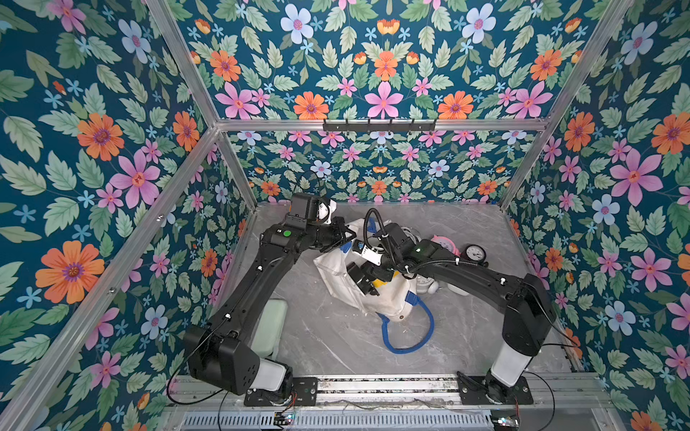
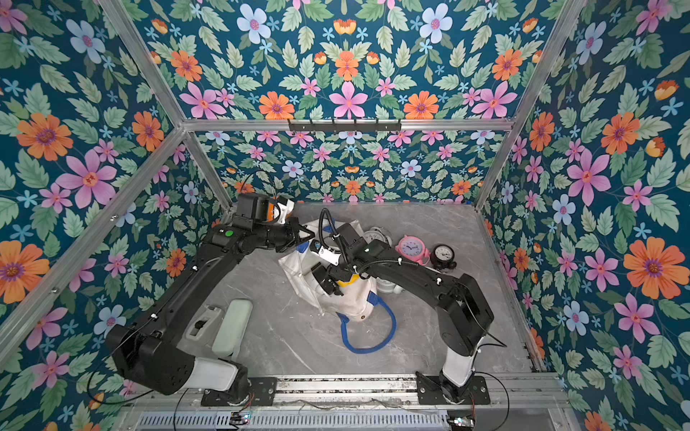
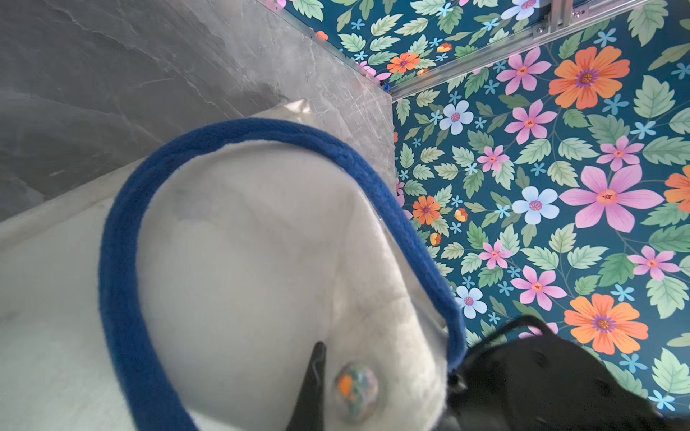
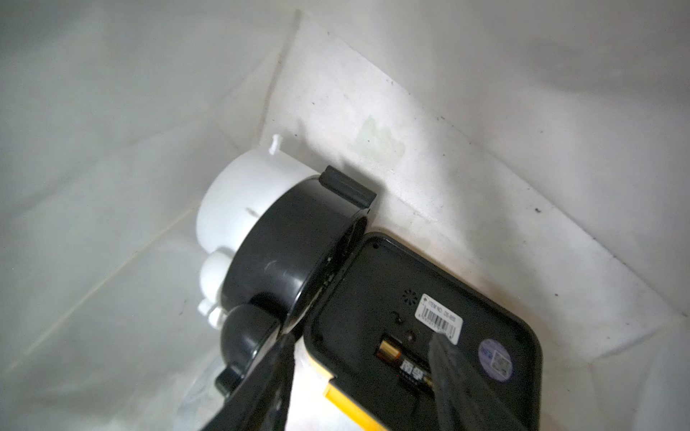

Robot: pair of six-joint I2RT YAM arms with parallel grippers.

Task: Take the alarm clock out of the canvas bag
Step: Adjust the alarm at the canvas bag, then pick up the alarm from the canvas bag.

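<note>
The white canvas bag [image 1: 336, 276] [image 2: 298, 268] lies in the middle of the table, one blue handle [image 1: 410, 343] looping toward the front. My left gripper [image 1: 349, 236] [image 3: 325, 373] is shut on the bag's far rim, close to a snap button [image 3: 354, 388]. My right gripper [image 1: 367, 283] [image 4: 362, 337] reaches inside the bag, open. Its fingers straddle a corner of a black-and-yellow alarm clock [image 4: 429, 317]; a gap shows beside one finger. A round black clock [image 4: 291, 242] and a white one [image 4: 239, 194] lie beside it.
To the right of the bag, on the table, stand a pink clock [image 2: 412, 248], a black round clock [image 2: 443, 255], a silver clock [image 2: 375, 236] and a white clock [image 2: 386, 286]. A mint-green object [image 2: 233, 328] lies at the front left by the left arm.
</note>
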